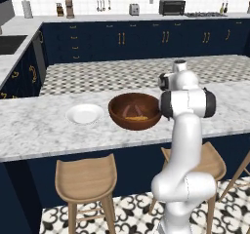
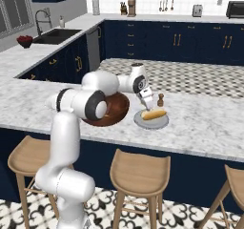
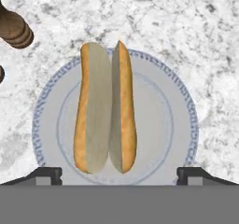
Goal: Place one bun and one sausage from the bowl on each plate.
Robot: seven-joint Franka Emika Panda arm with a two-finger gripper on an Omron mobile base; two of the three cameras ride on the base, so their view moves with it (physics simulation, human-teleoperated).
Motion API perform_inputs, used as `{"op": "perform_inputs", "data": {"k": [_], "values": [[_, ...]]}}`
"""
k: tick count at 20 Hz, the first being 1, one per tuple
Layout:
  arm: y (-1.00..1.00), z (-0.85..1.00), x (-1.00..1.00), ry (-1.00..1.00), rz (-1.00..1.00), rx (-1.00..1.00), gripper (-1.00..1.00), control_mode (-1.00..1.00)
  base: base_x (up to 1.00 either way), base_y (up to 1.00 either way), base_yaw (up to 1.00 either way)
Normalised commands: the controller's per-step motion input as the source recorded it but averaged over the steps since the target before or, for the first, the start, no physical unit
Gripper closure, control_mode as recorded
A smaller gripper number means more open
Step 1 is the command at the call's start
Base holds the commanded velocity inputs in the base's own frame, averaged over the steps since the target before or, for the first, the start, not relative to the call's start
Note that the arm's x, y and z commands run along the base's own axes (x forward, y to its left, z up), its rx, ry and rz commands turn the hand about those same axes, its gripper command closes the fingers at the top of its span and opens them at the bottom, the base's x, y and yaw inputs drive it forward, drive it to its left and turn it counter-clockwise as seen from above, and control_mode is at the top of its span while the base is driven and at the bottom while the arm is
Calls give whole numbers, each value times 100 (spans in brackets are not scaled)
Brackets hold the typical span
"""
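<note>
On the grey, blue-rimmed round plate lay the split golden bun, and the two-finger gripper hung just above it, fingers spread wide and holding nothing. The large reddish-brown wooden bowl stood just beside this plate, and the white plate on its other side was bare. Probably the release was done (a sausage comes next); a straight lift would avoid knocking the bun.

From the left base we lose the right rim of the deep reddish-brown wooden bowl behind the arm, and what lies inside is too small to name. On the hand view, the brown wooden grinder is cut by the left edge.
</note>
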Motion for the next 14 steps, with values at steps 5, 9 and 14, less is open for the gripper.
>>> {"op": "perform_inputs", "data": {"k": [5,9,14], "values": [[40,69,-54,-9,57,-1,-100,-100,0,0,0],[97,11,-28,5,69,-7,-100,-100,0,0,0],[100,14,-40,7,55,-6,-100,-100,0,0,0]]}}
